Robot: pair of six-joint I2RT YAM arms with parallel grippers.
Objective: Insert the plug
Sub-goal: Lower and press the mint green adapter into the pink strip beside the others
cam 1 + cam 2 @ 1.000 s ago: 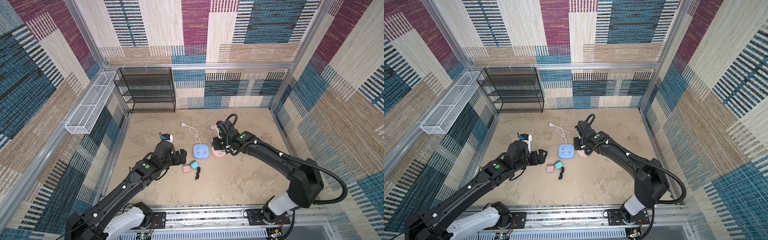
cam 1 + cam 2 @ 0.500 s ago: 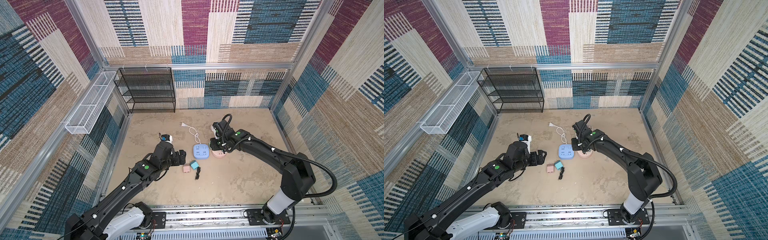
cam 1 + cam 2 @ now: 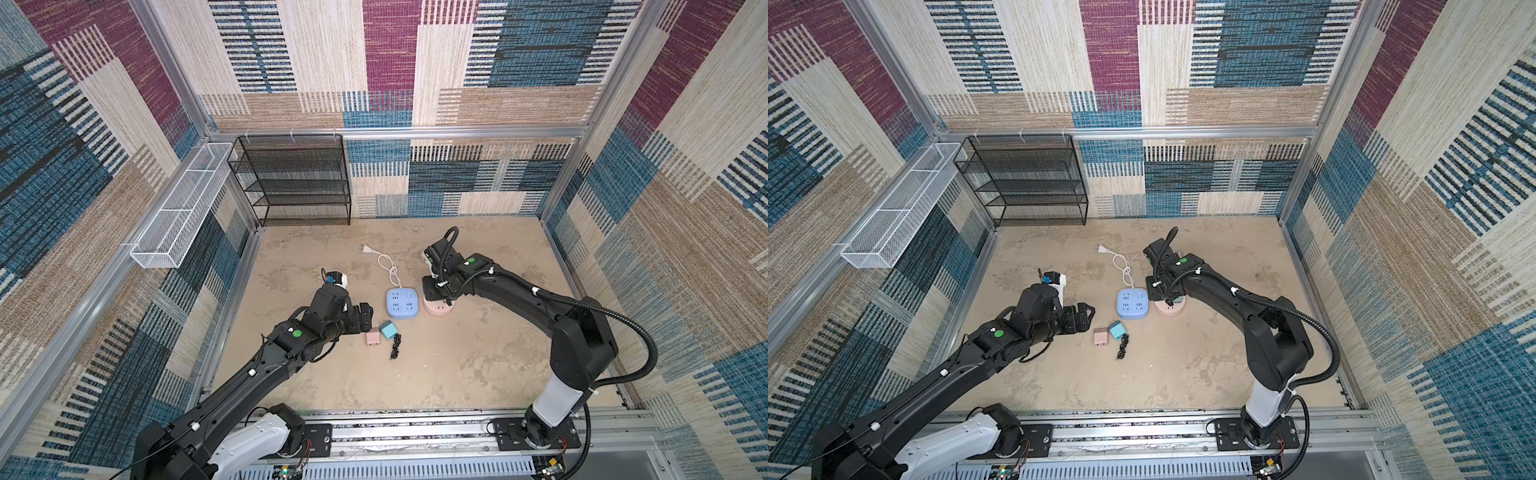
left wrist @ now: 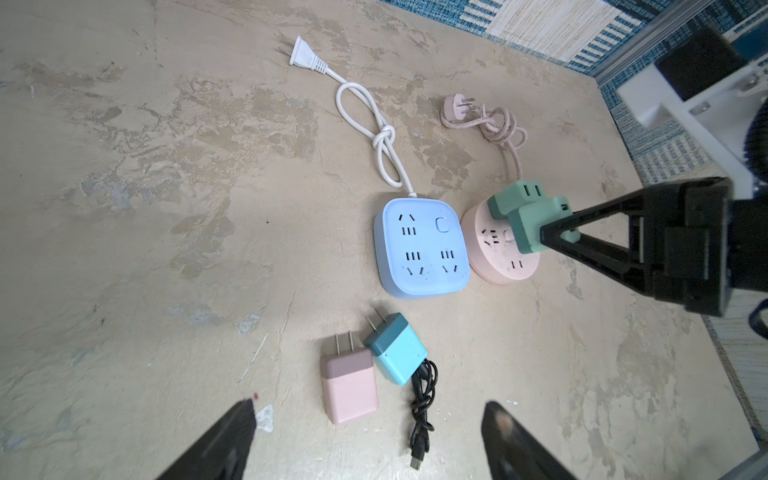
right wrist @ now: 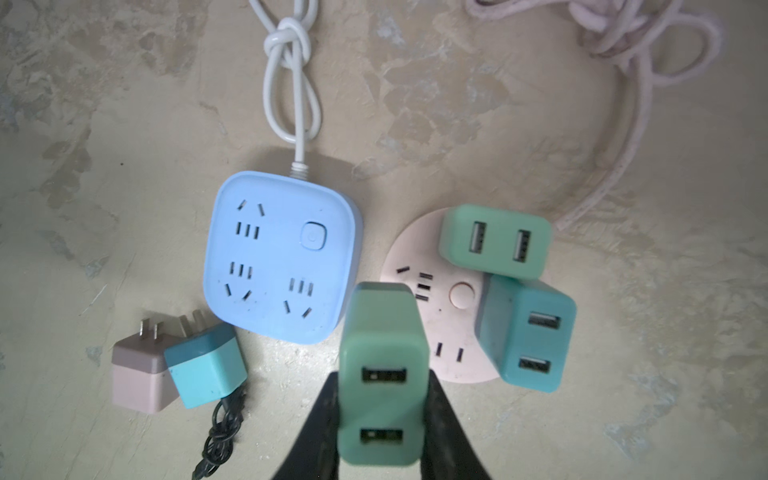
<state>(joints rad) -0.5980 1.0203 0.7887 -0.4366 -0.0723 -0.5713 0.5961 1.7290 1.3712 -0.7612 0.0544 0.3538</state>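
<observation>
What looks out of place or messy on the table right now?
Nothing spilled or visibly broken. The pink charger and teal charger lie on their sides, touching, prongs unplugged, beside a bunched black cable. The white cord of the blue power strip is tied in a knot.

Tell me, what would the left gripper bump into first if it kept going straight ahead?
Most likely the pink charger lying on the table, straight ahead of the open left gripper; depth is hard to judge.
</observation>
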